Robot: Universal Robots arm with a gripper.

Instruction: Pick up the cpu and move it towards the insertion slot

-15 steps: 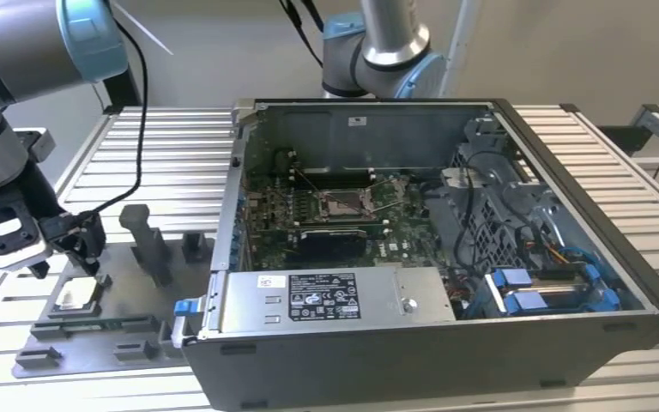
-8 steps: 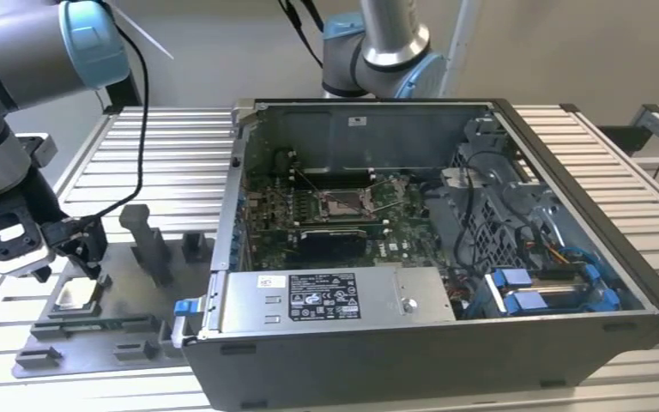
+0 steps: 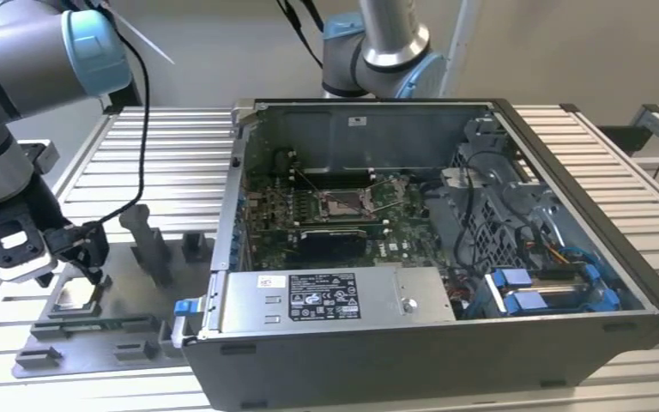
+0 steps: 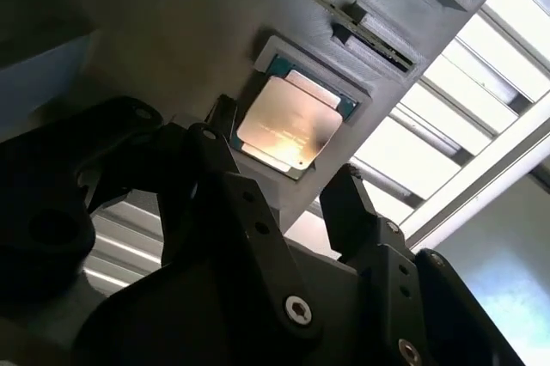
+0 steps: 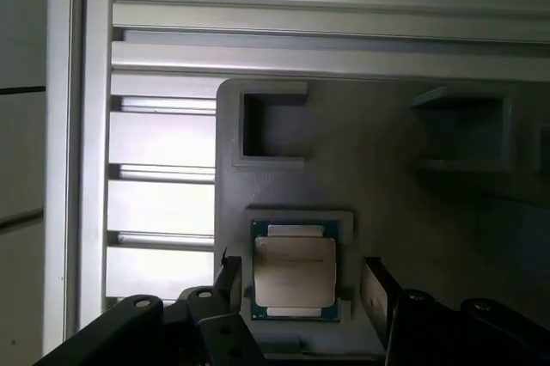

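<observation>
The black two-fingered gripper (image 5: 301, 273) hangs low over the fixture with its jaws spread wide. One dark finger (image 5: 375, 284) stands on each side of the cpu (image 4: 288, 125), a small flat square chip with a pale silver-beige metal lid on a green-edged base. Nothing is held. The fingers look clear of the chip's edges, though whether they brush the pocket rim cannot be told.

The cpu lies flat in a shallow square pocket of the matte grey plastic fixture plate (image 3: 112, 339), at the exterior view's left. It is well apart from the insertion slot (image 3: 341, 203), a small metal-framed square socket at the centre of the green motherboard (image 3: 404, 245) inside the open dark grey computer case (image 3: 582, 266).

The step in hand appears to be the grasp. It would likely go best with the fingers closing evenly on two opposite edges, centred, so the thin chip comes up level and does not catch the pocket wall. The lid looks smooth and glossy, so a light, square grip seems wise. The fixture rests on a ribbed aluminium table (image 3: 158, 146).
</observation>
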